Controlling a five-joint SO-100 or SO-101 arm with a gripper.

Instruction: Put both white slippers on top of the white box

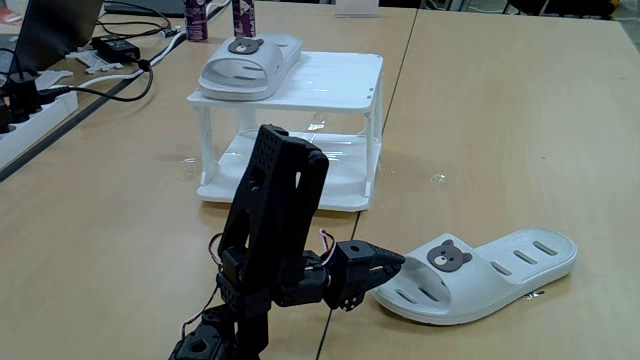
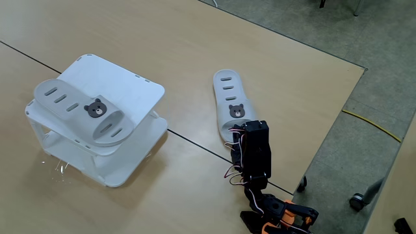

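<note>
One white rubber slide slipper (image 1: 247, 63) with a grey-brown bear face badge and oval slots is sitting on the flat glossy top of the white plastic two-tier box (image 1: 335, 85); in a fixed view it lies along the top's left edge, its sole a bit over the rim; from the other fixed view the same slipper (image 2: 81, 110) runs diagonally across the box (image 2: 133, 91), and a good stretch of bare top shows beside it. The box has thin corner posts and see-through sides, so the lower shelf reads clearly through it; some glare on the shelf makes its surface hard to judge.

The second white slipper (image 1: 490, 275) lies flat on the pale wood-grain surface (image 1: 500, 120), well apart from the box, bear badge facing up, slots along the footbed; matte, soft-looking rubber. The black arm's hand (image 1: 388, 268) is right at that slipper's strap end, touching or just about; from above the hand (image 2: 237, 133) sits over the strap, mostly hidden by the arm's own black body, but the fingers are not spread, though I honestly can't tell whether they are pinching the strap.

Cables and a power strip (image 1: 30, 105) crowd the far left corner of the surface; open wood lies between slipper and box.
</note>
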